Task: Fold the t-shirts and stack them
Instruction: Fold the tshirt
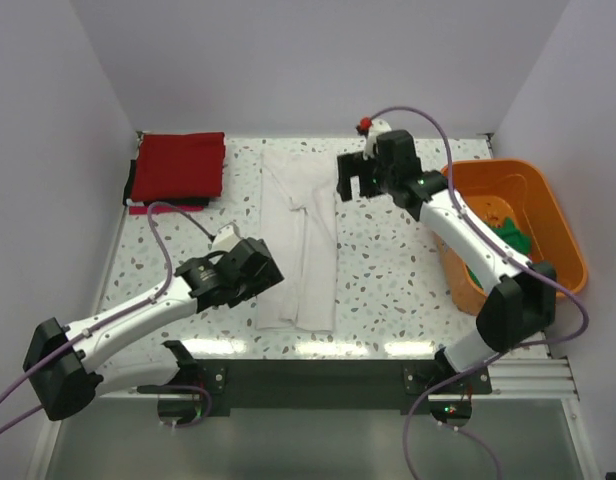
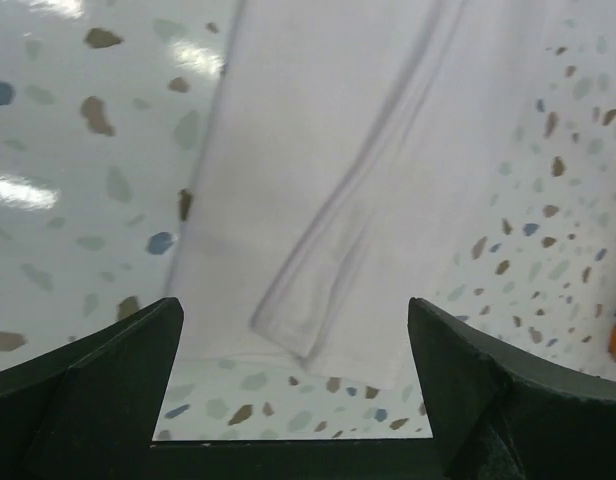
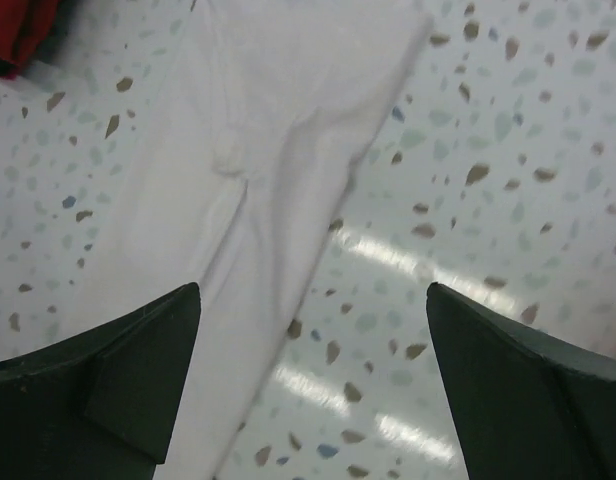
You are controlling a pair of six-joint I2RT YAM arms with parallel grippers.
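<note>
Red shirt (image 1: 178, 165) is lying folded, white shirt (image 1: 298, 240) half-folded, green shirt (image 1: 510, 232) waiting in tub (image 1: 508, 166); left gripper (image 2: 293, 300) and right gripper (image 3: 313, 290) are hovering, jaws apart.

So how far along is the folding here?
Done: the red shirt lies folded at the far left corner. In hand: the white shirt is folded lengthwise into a long strip, left gripper and right gripper open near its ends, nothing held. Left: the green shirt sits in the orange tub.

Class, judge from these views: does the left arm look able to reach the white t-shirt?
Probably yes: the left hand hangs open just above the near hem of the white t-shirt, with nothing between them.
</note>
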